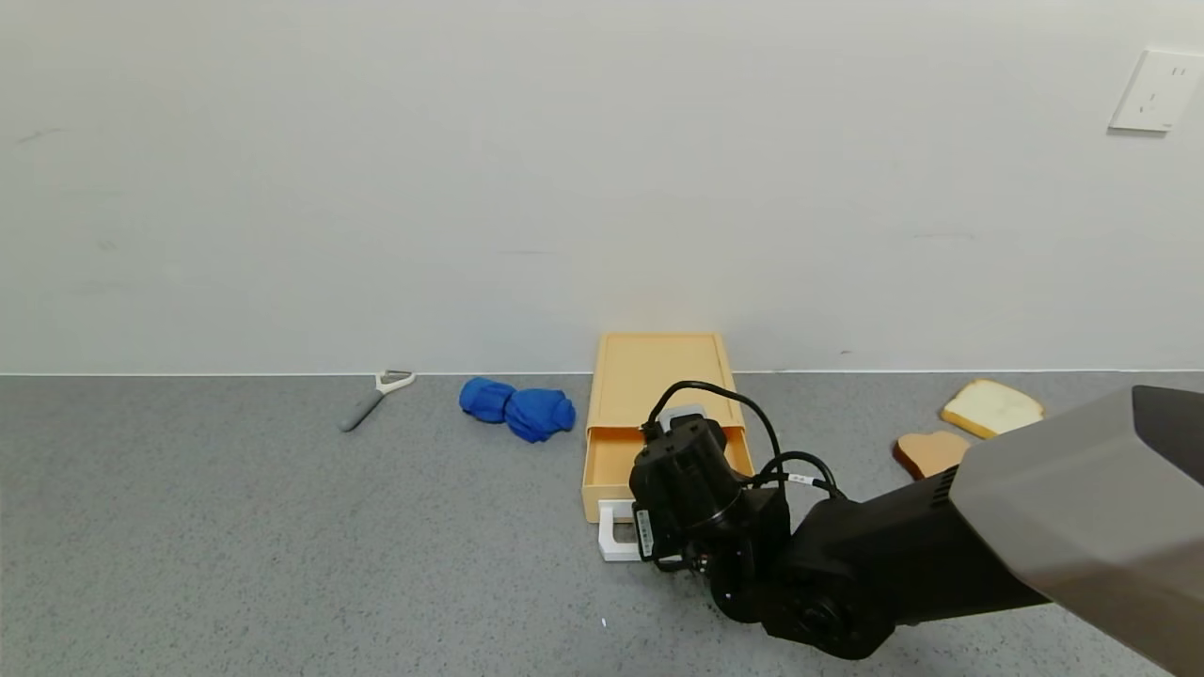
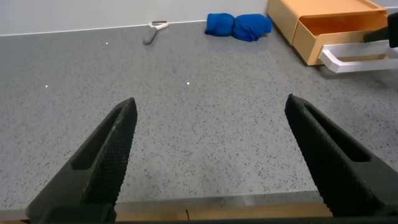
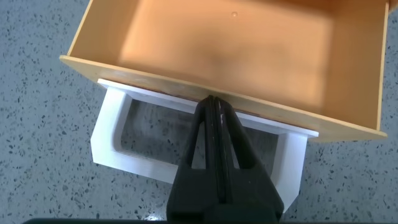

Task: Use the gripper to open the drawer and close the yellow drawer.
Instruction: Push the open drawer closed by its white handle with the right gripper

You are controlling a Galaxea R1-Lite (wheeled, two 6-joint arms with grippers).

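Right now your right gripper [image 3: 214, 109] is reaching in from the worktop's right side, fingers clenched together with nothing between them, passing over the white loop handle [image 1: 616, 536] with their tips against the front panel of the drawer [image 1: 621, 470]. The drawer is sitting partly pulled out of its box, which is backing against the worktop's far edge, long axis running far-to-near, handle facing the near edge. Bare worktop is lying ahead of it. Your left gripper [image 2: 211, 155] is hovering over the near-left area, fingers spread apart.
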